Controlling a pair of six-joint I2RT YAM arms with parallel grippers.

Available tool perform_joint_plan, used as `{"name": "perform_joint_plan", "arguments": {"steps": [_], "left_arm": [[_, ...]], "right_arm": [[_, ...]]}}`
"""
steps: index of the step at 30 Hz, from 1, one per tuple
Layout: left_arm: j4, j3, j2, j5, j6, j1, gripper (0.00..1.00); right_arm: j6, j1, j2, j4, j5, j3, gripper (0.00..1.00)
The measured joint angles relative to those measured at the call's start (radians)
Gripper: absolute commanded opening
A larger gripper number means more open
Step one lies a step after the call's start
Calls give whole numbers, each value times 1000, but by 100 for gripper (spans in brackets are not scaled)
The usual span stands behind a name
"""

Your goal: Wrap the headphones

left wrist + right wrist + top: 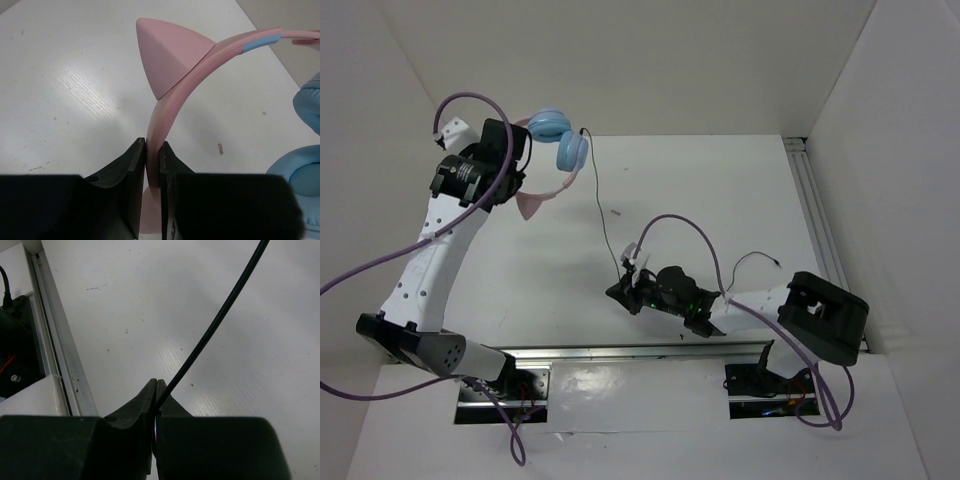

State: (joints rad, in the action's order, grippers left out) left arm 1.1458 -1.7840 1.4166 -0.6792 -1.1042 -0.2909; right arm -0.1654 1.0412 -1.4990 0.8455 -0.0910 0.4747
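The headphones sit at the upper left of the overhead view, near the back wall, and the left pincer is clamped on the pink headband just below one cat ear. This grip probably serves to anchor the set so the cord can be worked. The thin black cord runs from the blue ear cups down toward the middle of the frame. There the right pincer is closed on it, low over the white bench, with the line leaving its tips at a slant toward the upper right of the wrist view. Pinching the cord far from the cups looks like a way to take up the slack before winding. In the overhead view only the left fingertips are hidden under the wrist. The left wrist view crops the cups at its right edge. Whether the thin wire at right of the right arm is the cord's free end is hard to make out.
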Motion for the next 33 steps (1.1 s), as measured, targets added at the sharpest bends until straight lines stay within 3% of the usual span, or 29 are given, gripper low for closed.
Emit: {"name": "perform_joint_plan", "arguments": {"steps": [9, 13, 17, 22, 26, 33], "left_arm": [[5, 50, 123, -154, 60, -15, 0], [-18, 83, 195, -177, 189, -68, 0], [-103, 111, 235, -143, 386, -157, 0], [-294, 203, 214, -2, 640, -259, 0], [-409, 299, 159, 82, 806, -328, 0], [-538, 449, 1, 99, 1014, -446, 0]], "right_arm": [[126, 80, 167, -519, 146, 283, 0], [194, 94, 238, -685, 218, 410, 0], [260, 95, 270, -794, 285, 480, 0], [330, 95, 286, -901, 350, 500, 0], [363, 95, 319, -963, 406, 503, 0], [412, 95, 389, -1026, 542, 526, 0]]}}
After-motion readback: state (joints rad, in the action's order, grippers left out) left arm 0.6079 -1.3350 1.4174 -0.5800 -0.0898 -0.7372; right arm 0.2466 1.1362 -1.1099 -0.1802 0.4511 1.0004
